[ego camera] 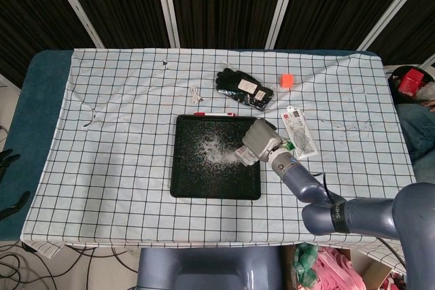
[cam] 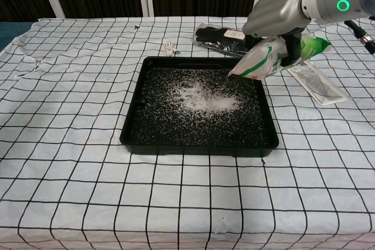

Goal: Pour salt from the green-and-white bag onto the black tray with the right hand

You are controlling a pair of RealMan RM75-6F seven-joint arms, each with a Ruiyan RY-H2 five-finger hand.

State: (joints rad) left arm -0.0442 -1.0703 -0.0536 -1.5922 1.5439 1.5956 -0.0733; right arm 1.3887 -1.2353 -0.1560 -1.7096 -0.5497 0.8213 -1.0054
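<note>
A checked cloth is covering the bench; dark slatted panels, possibly blinds, are standing behind it.
</note>
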